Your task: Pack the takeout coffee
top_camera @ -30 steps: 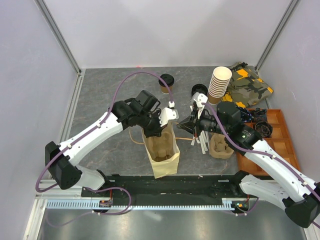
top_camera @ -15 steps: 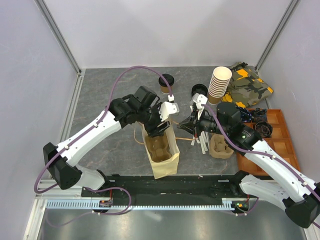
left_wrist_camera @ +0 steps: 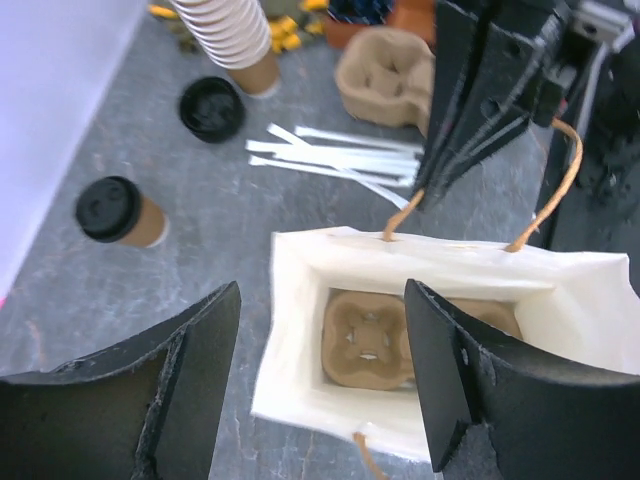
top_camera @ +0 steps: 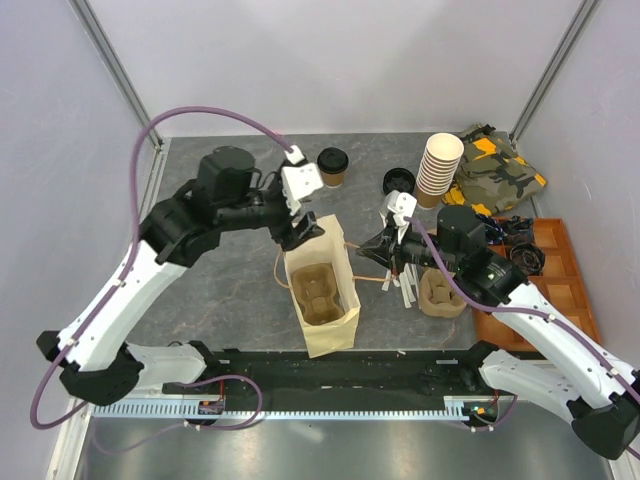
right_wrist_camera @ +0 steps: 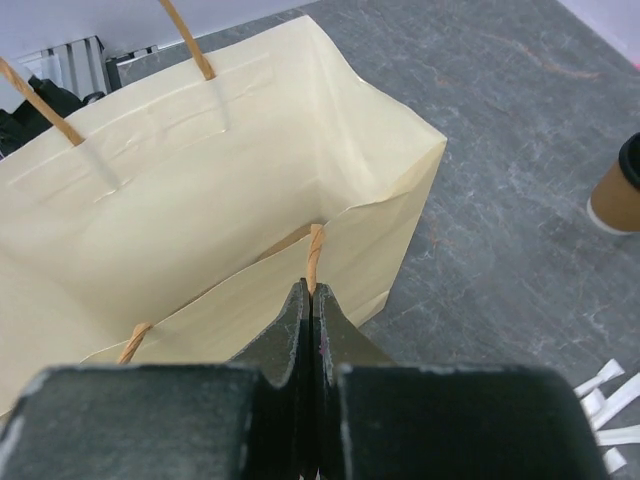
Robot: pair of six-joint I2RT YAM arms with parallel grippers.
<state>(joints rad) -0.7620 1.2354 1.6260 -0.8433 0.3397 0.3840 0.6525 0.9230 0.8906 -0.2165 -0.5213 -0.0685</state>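
Note:
The takeout coffee (top_camera: 332, 166), a small brown cup with a black lid, stands upright on the table behind the paper bag (top_camera: 322, 300); it also shows in the left wrist view (left_wrist_camera: 118, 212) and at the edge of the right wrist view (right_wrist_camera: 622, 188). A brown pulp cup carrier (left_wrist_camera: 370, 338) lies at the bottom of the bag (left_wrist_camera: 300, 300). My left gripper (left_wrist_camera: 322, 287) hangs open above the bag's mouth, holding nothing (top_camera: 303, 230). My right gripper (right_wrist_camera: 310, 292) is shut on the bag's near twine handle (right_wrist_camera: 316, 255), at the bag's right side (top_camera: 386, 250).
A tall stack of lidless cups (top_camera: 438, 168) and a loose black lid (top_camera: 398, 180) stand at the back right. White paper-wrapped sticks (left_wrist_camera: 340, 155) and a spare carrier (top_camera: 440, 290) lie right of the bag. A camouflage pouch (top_camera: 497, 165) and an orange tray (top_camera: 555, 270) sit at the far right.
My left gripper opened inside the bag, then lifted out. The carrier stayed in the bag. The right gripper kept its hold on the handle.

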